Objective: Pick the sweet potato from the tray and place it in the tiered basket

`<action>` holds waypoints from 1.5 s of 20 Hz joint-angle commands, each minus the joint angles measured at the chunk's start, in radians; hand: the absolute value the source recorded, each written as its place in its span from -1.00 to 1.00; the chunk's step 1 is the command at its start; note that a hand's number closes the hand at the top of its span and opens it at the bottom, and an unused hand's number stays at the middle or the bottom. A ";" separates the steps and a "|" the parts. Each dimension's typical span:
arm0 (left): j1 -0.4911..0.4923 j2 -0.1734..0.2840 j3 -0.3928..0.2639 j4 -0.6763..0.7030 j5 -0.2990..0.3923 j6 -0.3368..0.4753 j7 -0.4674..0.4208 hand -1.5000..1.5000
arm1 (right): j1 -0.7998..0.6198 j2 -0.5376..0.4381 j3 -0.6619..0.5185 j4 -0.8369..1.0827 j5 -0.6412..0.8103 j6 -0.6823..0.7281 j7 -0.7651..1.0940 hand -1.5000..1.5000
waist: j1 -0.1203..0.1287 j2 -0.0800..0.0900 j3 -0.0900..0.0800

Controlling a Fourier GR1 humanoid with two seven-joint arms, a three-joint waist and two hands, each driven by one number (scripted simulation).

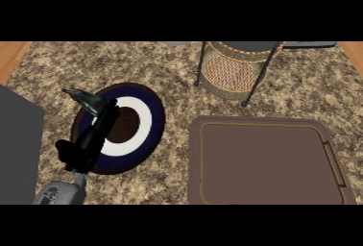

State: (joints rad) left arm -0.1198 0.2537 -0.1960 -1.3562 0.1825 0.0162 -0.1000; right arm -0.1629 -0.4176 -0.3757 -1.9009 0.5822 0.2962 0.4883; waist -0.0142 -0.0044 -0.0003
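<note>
Head view, single frame.

Counter (163, 67): speckled brown stone top, filling most of the view. A dark grey block (18, 144) sat at the left edge.

Tray (266, 161): brown, rectangular with rounded corners and a raised rim, at lower right. Only its bare brown floor showed.

Basket (230, 72): at top centre, just beyond the tray's far left corner. It had dark metal legs, a woven round tier and a grey tier above it that was cut off by the top of the view. The inside of neither tier could be seen.

Plate (152, 115): round, dark blue with a white ring and a brown centre, to the left of the tray and apart from it.

Left hand (89, 141): black, on a grey forearm (64, 192) that entered from the lower left. It lay stretched over the left half of the plate, pointing away from the robot. The fingers (106, 117) looked straight rather than curled, and nothing could be made out in their grasp. A dark greenish shape (85, 98) showed just past the fingertips at the plate's far left rim. I could not tell what it was, or whether the hand touched it.

Sweet potato: position could not be told from this view.
</note>
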 commanded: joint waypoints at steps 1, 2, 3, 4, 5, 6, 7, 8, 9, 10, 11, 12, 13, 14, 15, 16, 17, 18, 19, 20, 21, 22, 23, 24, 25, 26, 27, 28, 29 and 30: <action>0.004 0.001 0.012 0.003 -0.009 -0.028 -0.016 0.00 | -0.134 -0.036 -0.034 -0.016 -0.083 0.056 0.077 1.00 | 0.016 0.004 0.000; -0.019 -0.015 -0.005 0.031 -0.035 -0.008 -0.016 0.00 | -0.229 -0.062 -0.009 -0.019 -0.079 0.086 0.159 1.00 | 0.019 0.004 -0.001; 0.016 -0.010 -0.008 -0.032 -0.033 -0.004 0.005 0.00 | -0.238 -0.066 -0.008 -0.062 -0.101 0.116 0.203 1.00 | 0.020 0.002 -0.001; 0.006 -0.039 -0.008 0.005 -0.041 0.003 -0.016 0.00 | -0.245 -0.019 0.041 -0.087 -0.081 0.096 0.255 1.00 | 0.018 0.003 -0.001; -0.048 -0.048 -0.005 0.062 -0.037 -0.003 -0.021 0.00 | -0.406 -0.121 -0.016 0.057 -0.139 0.149 0.261 1.00 | 0.024 0.006 -0.001; 0.015 -0.035 -0.033 -0.023 -0.057 0.002 0.004 0.00 | -0.423 -0.043 0.069 0.034 -0.065 0.076 0.322 1.00 | 0.033 0.004 -0.001; -0.033 -0.024 0.018 -0.009 -0.027 -0.007 0.026 0.00 | -0.444 -0.047 0.056 0.022 -0.079 0.083 0.357 1.00 | 0.025 0.004 -0.001; 0.028 -0.024 -0.009 -0.029 -0.043 -0.010 -0.005 0.00 | -0.532 -0.066 0.059 0.088 -0.084 0.084 0.375 1.00 | 0.035 0.004 -0.001; -0.043 -0.028 0.017 0.045 -0.026 -0.031 -0.003 0.00 | -0.608 -0.065 0.082 0.125 -0.079 0.087 0.419 1.00 | 0.032 0.007 -0.002; -0.018 -0.044 0.003 0.046 -0.035 -0.029 -0.030 0.00 | -0.660 -0.101 0.053 0.235 -0.105 0.100 0.376 1.00 | 0.035 0.008 -0.001; -0.006 -0.052 -0.014 0.039 -0.057 -0.017 -0.044 0.00 | -0.697 -0.059 0.123 0.288 -0.034 0.044 0.390 1.00 | 0.044 0.010 -0.001; -0.074 -0.029 0.039 0.081 -0.027 -0.044 -0.012 0.00 | -0.713 -0.063 0.116 0.296 -0.060 0.058 0.389 1.00 | 0.029 0.008 -0.001; -0.076 -0.061 0.013 0.116 -0.063 -0.020 -0.059 0.00 | -0.777 -0.085 0.118 0.385 -0.048 0.066 0.389 1.00 | 0.033 0.010 -0.001; -0.083 -0.058 0.020 0.097 -0.048 -0.020 -0.013 0.00 | -0.824 -0.031 0.168 0.402 -0.014 0.021 0.414 1.00 | 0.040 0.010 -0.001; -0.036 -0.008 0.024 0.015 -0.020 -0.073 0.001 0.00 | -0.830 -0.032 0.157 0.499 0.018 -0.036 0.338 1.00 | 0.056 0.012 0.000; -0.052 -0.075 0.011 0.075 -0.052 -0.014 -0.030 0.00 | -0.897 -0.034 0.144 0.527 -0.005 -0.021 0.378 1.00 | 0.041 0.010 -0.001; -0.022 -0.055 0.005 0.033 -0.042 -0.044 -0.024 0.00 | -0.917 -0.013 0.180 0.569 0.027 -0.038 0.383 1.00 | 0.045 0.009 -0.001; -0.045 -0.032 0.024 0.003 -0.020 -0.057 0.033 0.00 | -0.939 -0.002 0.161 0.637 0.017 -0.067 0.345 1.00 | 0.050 0.010 0.000; -0.045 -0.050 0.008 0.029 -0.058 -0.037 -0.006 0.00 | -0.956 -0.018 0.163 0.702 0.029 -0.076 0.303 1.00 | 0.043 0.011 0.000; -0.084 -0.086 -0.013 -0.005 -0.068 0.006 0.057 0.00 | -1.013 0.024 0.214 0.722 0.068 -0.082 0.366 1.00 | 0.053 0.012 -0.001; -0.010 -0.053 -0.001 0.008 -0.061 -0.032 -0.010 0.00 | -1.004 0.020 0.201 0.804 0.066 -0.107 0.289 1.00 | 0.058 0.014 -0.001; 0.023 -0.050 0.006 0.024 -0.057 -0.054 -0.072 0.00 | -0.992 0.051 0.211 0.799 0.052 -0.106 0.286 1.00 | 0.047 0.011 -0.001; -0.047 -0.045 0.036 0.052 -0.050 -0.043 -0.008 0.00 | -1.042 0.022 0.188 0.875 0.042 -0.092 0.264 1.00 | 0.041 0.012 0.000; 0.041 -0.070 -0.012 0.000 -0.065 -0.040 -0.035 0.00 | -1.045 0.031 0.192 0.914 0.058 -0.124 0.238 1.00 | 0.048 0.011 0.000; -0.049 -0.027 0.029 -0.014 -0.038 -0.064 0.045 0.00 | -1.077 0.030 0.182 0.972 0.051 -0.130 0.208 1.00 | 0.049 0.013 0.000; 0.031 -0.031 0.023 -0.022 -0.049 -0.062 -0.036 0.00 | -1.028 0.071 0.199 0.994 0.090 -0.222 0.171 1.00 | 0.055 0.014 0.000; 0.003 -0.057 0.018 0.019 -0.063 -0.043 -0.020 0.00 | -1.102 0.068 0.204 1.034 0.080 -0.182 0.187 1.00 | 0.045 0.012 0.000; -0.007 -0.087 -0.012 0.034 -0.088 -0.030 -0.039 0.00 | -1.095 0.084 0.195 1.094 0.087 -0.232 0.141 1.00 | 0.051 0.017 0.000; -0.033 -0.065 0.012 0.023 -0.072 -0.043 -0.012 0.00 | -1.167 0.080 0.180 1.151 0.081 -0.225 0.153 1.00 | 0.056 0.017 0.000; -0.052 -0.058 0.015 -0.019 -0.058 -0.050 0.046 0.00 | -1.150 0.066 0.180 1.186 0.090 -0.242 0.101 1.00 | 0.053 0.016 0.000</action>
State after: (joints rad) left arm -0.1413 0.1953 -0.1853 -1.3469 0.1201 -0.0283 -0.1039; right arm -1.2502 -0.3600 -0.1885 -0.8749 0.6555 0.1091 0.6689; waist 0.0368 0.0102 -0.0008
